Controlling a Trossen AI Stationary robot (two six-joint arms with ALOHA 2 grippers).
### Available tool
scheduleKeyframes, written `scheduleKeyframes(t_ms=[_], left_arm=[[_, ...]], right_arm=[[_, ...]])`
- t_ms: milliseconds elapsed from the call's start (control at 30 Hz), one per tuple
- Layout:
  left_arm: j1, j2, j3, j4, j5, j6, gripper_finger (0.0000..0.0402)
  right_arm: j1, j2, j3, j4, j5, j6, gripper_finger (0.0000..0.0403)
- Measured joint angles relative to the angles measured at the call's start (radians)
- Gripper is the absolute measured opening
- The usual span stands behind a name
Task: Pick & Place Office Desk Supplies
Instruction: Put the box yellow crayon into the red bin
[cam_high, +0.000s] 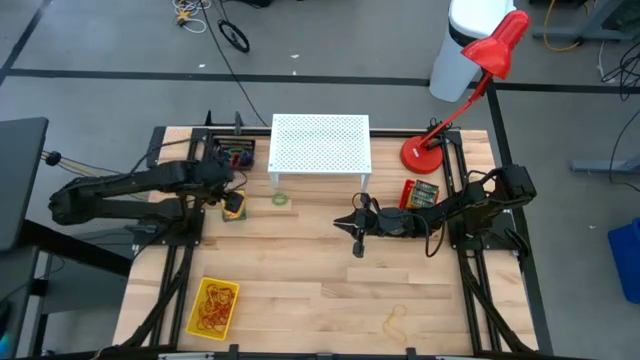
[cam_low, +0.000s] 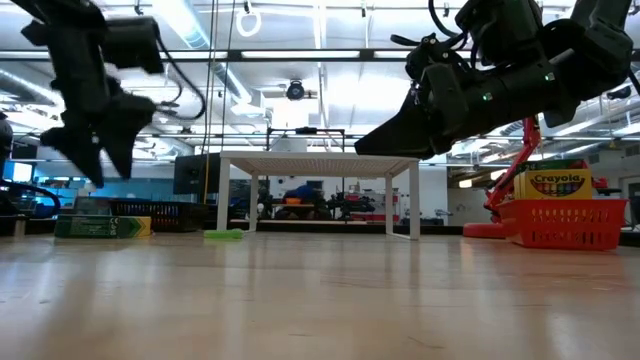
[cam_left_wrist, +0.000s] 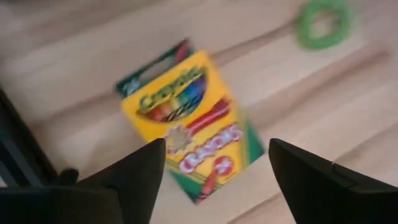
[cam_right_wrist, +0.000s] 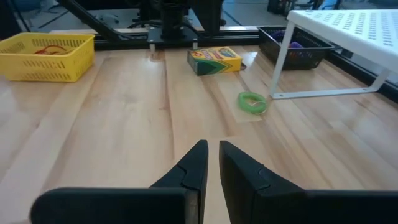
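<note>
A yellow-and-green crayon box (cam_left_wrist: 186, 118) lies flat on the table at the left (cam_high: 233, 206), one broad face on the wood. My left gripper (cam_left_wrist: 217, 149) hangs open just above it (cam_high: 228, 192), pointing steeply down, with one finger to each side of the box's near end and clear of it. A green elastic loop (cam_high: 280, 199) lies flat to the right of the box, by the white stand's front leg. My right gripper (cam_right_wrist: 212, 148) hovers over the table's middle (cam_high: 358, 240), slightly open and holding nothing.
A white perforated stand (cam_high: 320, 145) stands at the back centre, with a black tray of loops (cam_high: 238, 155) to its left. A red lamp (cam_high: 428, 150) and a red basket of crayon boxes (cam_high: 420, 193) are at the right. A yellow basket of rubber bands (cam_high: 213, 307) is front left, and a loose band (cam_high: 397, 320) front right.
</note>
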Motion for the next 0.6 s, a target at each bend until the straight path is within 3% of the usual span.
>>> scheduleKeyframes(t_ms=[100,267,600], left_arm=[[0.003,0.029,-0.048,0.006,-0.042,-0.1,0.0315],[-0.013,0.055,-0.056,0.031,-0.111,-0.118,0.0334],[-0.013,0.108,-0.121,0.086,-0.119,-0.201,0.034]], right_arm=[[0.0,0.0,0.0,0.0,-0.009,0.005,0.0051],[0.0,0.0,0.0,0.0,-0.009,0.005,0.0051],[0.0,0.0,0.0,0.0,-0.02,0.009,0.0051]])
